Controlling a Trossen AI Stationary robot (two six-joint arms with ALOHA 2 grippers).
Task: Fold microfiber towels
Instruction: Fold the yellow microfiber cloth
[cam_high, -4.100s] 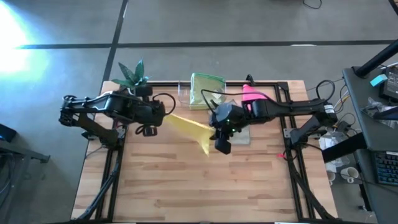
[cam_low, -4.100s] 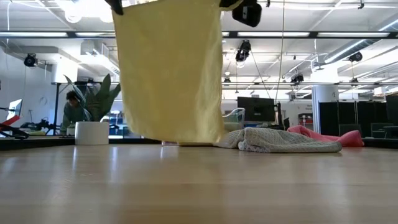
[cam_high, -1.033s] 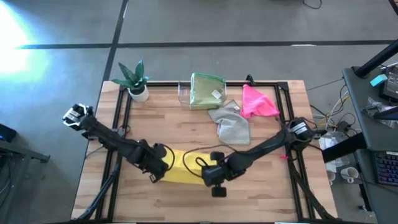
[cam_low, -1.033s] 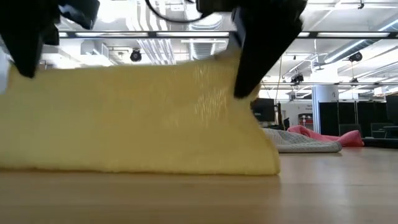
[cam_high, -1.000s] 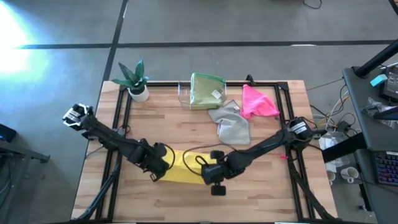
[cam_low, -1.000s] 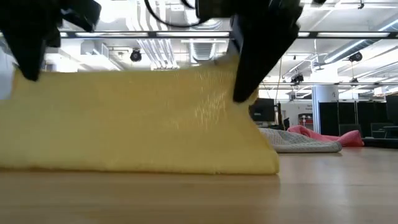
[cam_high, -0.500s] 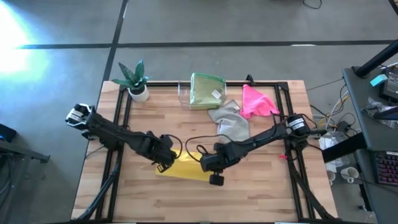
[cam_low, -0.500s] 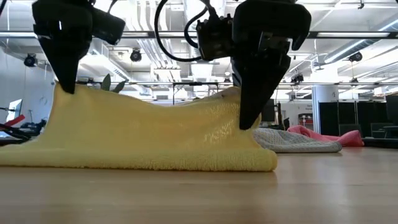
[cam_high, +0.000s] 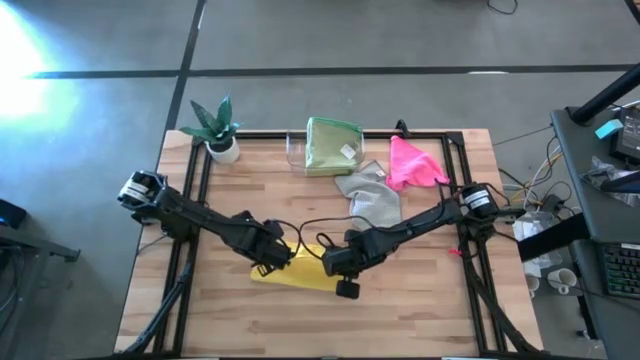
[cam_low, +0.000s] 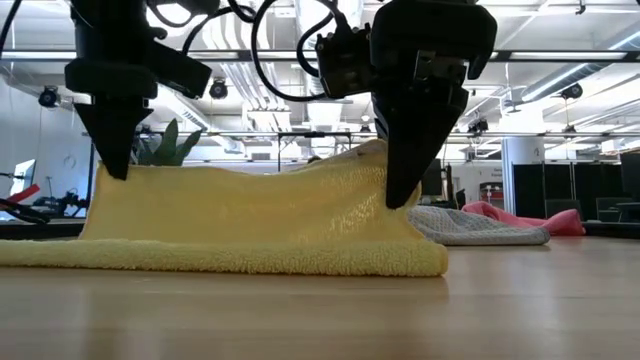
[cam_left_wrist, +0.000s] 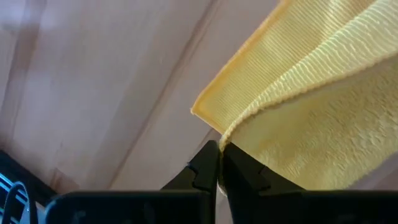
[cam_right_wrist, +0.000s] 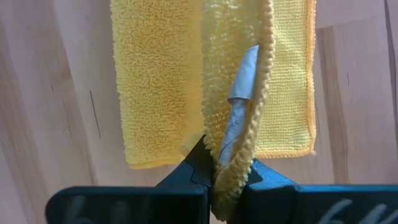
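Yellow towel (cam_high: 300, 270) on the wooden worktop (cam_high: 400, 310), toward the front centre, lower layer flat on the wood, upper edge lifted between both arms. Left end effector (cam_high: 272, 262) pressed together on the towel's left corner; hem pinched between the two dark fingers (cam_left_wrist: 208, 168). Right end effector (cam_high: 338, 268) pressed together on the right corner; hem and white care label (cam_right_wrist: 242, 84) caught between its fingers (cam_right_wrist: 196, 163). Lifted edge sagging slightly between the two grip points. Grey towel (cam_high: 372, 203) crumpled behind, touching the pink towel (cam_high: 412, 165) at the back right. Green towels (cam_high: 333, 146) stacked in the clear tray (cam_high: 295, 152) at the back edge. Potted plant (cam_high: 215, 128) at the back left corner.
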